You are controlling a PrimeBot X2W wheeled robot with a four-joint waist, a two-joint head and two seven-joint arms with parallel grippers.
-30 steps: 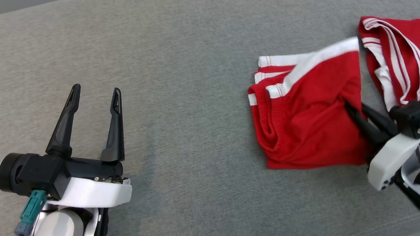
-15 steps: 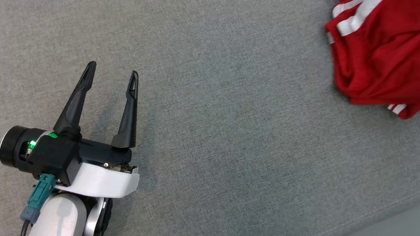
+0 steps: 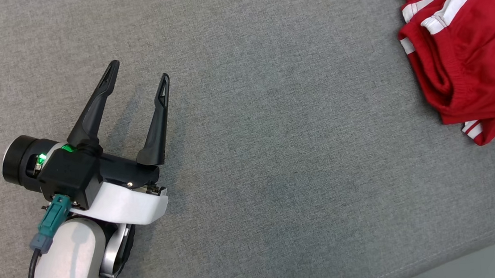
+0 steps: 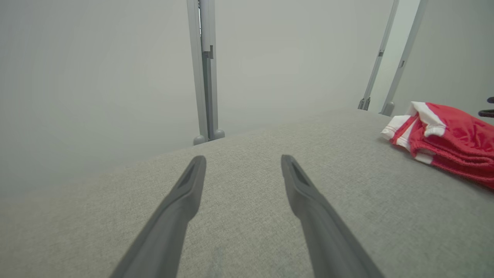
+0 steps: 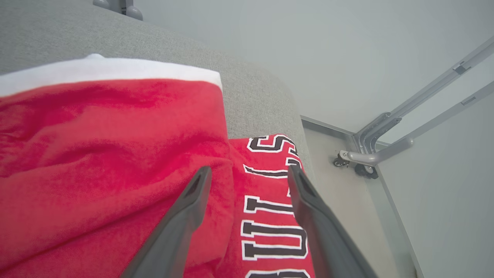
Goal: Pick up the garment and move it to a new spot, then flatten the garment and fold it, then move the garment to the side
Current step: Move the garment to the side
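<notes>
Jaws spread on both, gripping nothing: left gripper over wide bare grey surface; right gripper over red garment, bunched near surface's right edge.

I see the red garment, white-striped at its edges, lying folded and slightly rumpled at my far right on the grey surface.

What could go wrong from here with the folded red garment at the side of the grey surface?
1. The red garment has a second, lettered one beside it, close to the edge of the grey surface; a nudge might slide it off.
2. The right claw stands open, low over the cloth; as it pulls away, a finger might catch a fold and undo it.
</notes>
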